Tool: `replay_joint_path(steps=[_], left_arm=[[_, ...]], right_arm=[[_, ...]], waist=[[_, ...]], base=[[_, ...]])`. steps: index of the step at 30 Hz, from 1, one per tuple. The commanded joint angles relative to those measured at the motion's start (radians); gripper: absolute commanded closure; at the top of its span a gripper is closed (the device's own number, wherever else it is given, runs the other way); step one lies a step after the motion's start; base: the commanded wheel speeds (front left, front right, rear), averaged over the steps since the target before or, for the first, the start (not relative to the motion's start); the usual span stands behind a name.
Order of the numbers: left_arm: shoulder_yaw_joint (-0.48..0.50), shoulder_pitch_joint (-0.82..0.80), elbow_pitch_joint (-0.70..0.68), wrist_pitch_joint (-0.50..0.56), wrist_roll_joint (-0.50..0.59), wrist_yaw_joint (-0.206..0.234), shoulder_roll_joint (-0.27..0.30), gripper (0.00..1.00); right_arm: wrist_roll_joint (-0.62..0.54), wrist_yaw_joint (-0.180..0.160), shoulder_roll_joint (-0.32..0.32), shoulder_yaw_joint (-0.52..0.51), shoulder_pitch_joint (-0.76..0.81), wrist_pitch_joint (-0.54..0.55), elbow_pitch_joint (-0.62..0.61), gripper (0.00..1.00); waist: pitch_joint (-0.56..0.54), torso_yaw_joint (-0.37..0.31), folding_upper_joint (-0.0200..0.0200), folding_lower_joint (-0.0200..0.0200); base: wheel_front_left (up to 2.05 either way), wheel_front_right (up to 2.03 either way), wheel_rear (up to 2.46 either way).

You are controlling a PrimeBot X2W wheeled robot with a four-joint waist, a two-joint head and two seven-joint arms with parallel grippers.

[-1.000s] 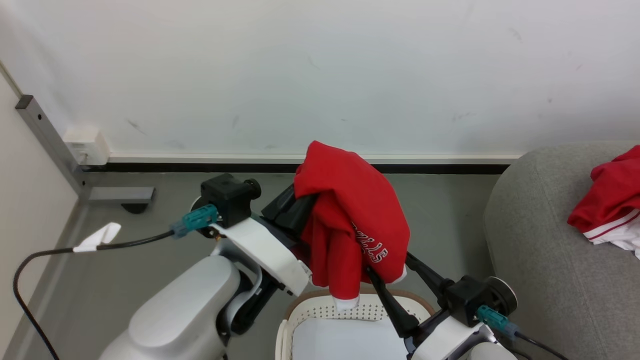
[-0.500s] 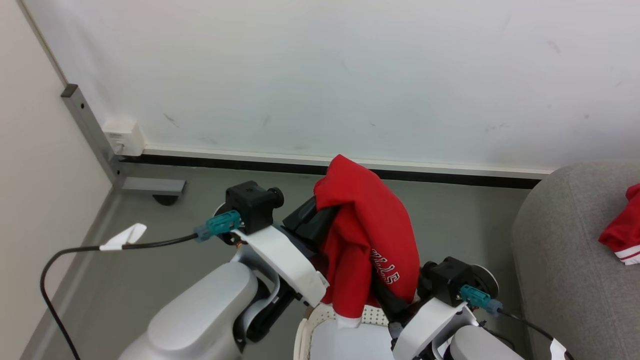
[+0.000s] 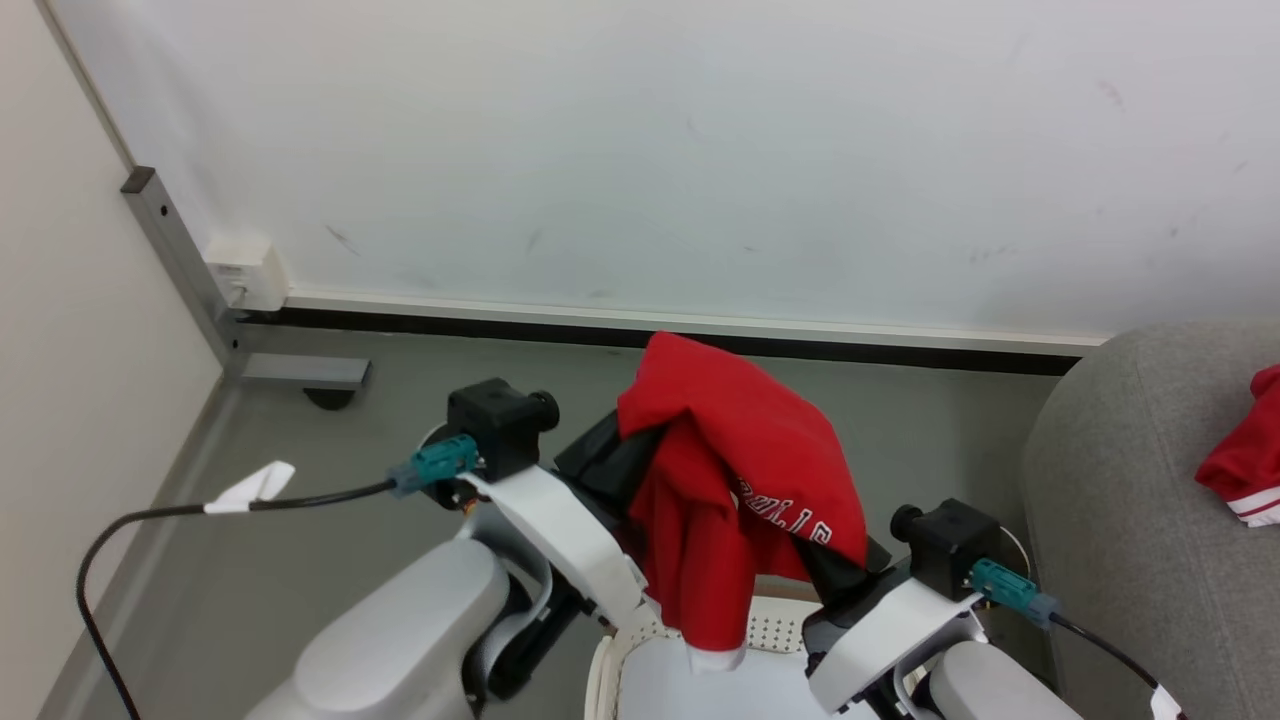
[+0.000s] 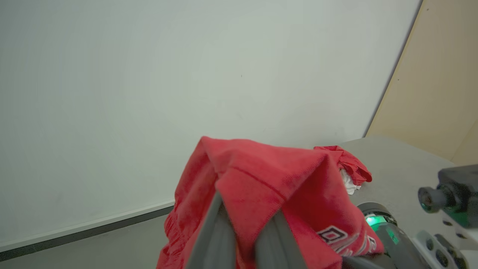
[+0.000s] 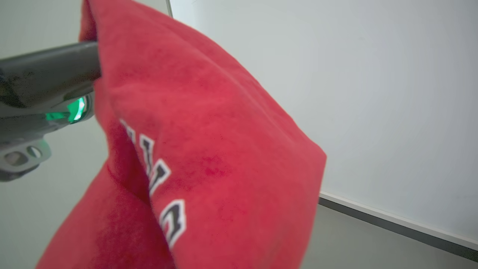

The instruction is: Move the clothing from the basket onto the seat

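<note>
Your left gripper (image 4: 244,229) is clamped on a fold of the lettered red garment (image 3: 745,470). In the left wrist view, cloth is pinched between the two fingers and spills over their tips. That high pinch is why the garment hangs like a tent, with its white cuff dangling toward 6 o'clock over the mouth of the basket (image 3: 612,668). Lifted this far, most of the cloth looks free of the rim, so I judge it is less likely to snag.

Your right gripper (image 3: 838,572) sits under the hem at about 4 o'clock of the garment. Its fingers are buried in cloth, so I cannot tell whether it is open or closed, or whether it is there to grip the loose side or just to prop it up.

The sofa (image 3: 1120,520) lies at 3 o'clock, well apart from the load, with a second red garment (image 3: 1240,470) lying on it. By my reading, that piece is delivered and this one is mid-carry, needing a turn toward 3 o'clock.
</note>
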Motion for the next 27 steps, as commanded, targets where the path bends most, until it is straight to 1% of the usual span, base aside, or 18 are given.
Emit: replay_joint_path(steps=[1, 2, 3, 4, 5, 10, 16, 19, 22, 27], left_arm=[[-0.008, 0.02, 0.003, -0.002, 0.004, -0.003, -0.001, 1.0], [-0.017, 0.026, 0.006, -0.001, 0.006, -0.006, -0.004, 0.82], [-0.024, 0.03, 0.009, 0.0, 0.011, -0.006, -0.007, 0.51], [-0.03, 0.035, 0.012, 0.0, 0.015, -0.005, -0.009, 0.04], [-0.036, 0.041, 0.014, -0.001, 0.017, -0.005, -0.011, 0.0], [-0.061, 0.068, -0.003, -0.007, 0.037, -0.012, -0.027, 0.0], [-0.071, 0.102, -0.03, -0.016, 0.056, -0.021, -0.035, 0.0], [-0.061, 0.113, -0.047, -0.02, 0.083, -0.022, -0.035, 0.0], [-0.039, 0.122, -0.058, -0.02, 0.108, -0.013, -0.034, 0.0], [0.021, 0.157, -0.081, -0.02, 0.16, -0.014, -0.044, 0.0]], right_arm=[[0.003, -0.002, -0.014, -0.013, 0.017, 0.001, -0.011, 1.0], [0.001, -0.002, -0.016, -0.027, 0.023, 0.001, -0.019, 1.0], [0.0, -0.002, -0.02, -0.04, 0.029, 0.001, -0.032, 1.0], [0.001, -0.002, -0.022, -0.058, 0.034, 0.001, -0.043, 1.0], [0.002, -0.002, -0.026, -0.073, 0.039, 0.001, -0.055, 1.0], [0.0, -0.002, -0.055, -0.178, 0.061, 0.001, -0.123, 1.0], [-0.026, -0.002, -0.1, -0.293, 0.068, 0.0, -0.195, 1.0], [-0.041, -0.002, -0.121, -0.335, 0.08, 0.0, -0.226, 1.0], [-0.056, -0.002, -0.141, -0.364, 0.094, 0.0, -0.254, 1.0], [-0.049, -0.002, -0.144, -0.416, 0.145, 0.0, -0.301, 1.0]], waist=[[0.0, -0.006, 0.0, -0.0001], [0.001, -0.01, 0.0, -0.0001], [0.002, -0.014, 0.0, -0.0001], [0.004, -0.019, 0.0, -0.0001], [0.005, -0.024, 0.0, -0.0001], [0.011, -0.056, 0.0, -0.0001], [0.019, -0.131, 0.0, -0.0001], [0.027, -0.181, 0.0, -0.0001], [0.038, -0.237, 0.0, -0.0001], [0.057, -0.319, 0.0, -0.0001]], base=[[0.0, 0.0, 0.0], [0.0, 0.0, 0.0], [0.0, 0.0, 0.0], [0.0, 0.0, 0.0], [0.0, 0.0, 0.0], [0.0, 0.0, 0.0], [0.0, 0.0, 0.0], [0.0, 0.0, 0.0], [0.0, 0.0, 0.0], [0.0, 0.0, 0.0]])
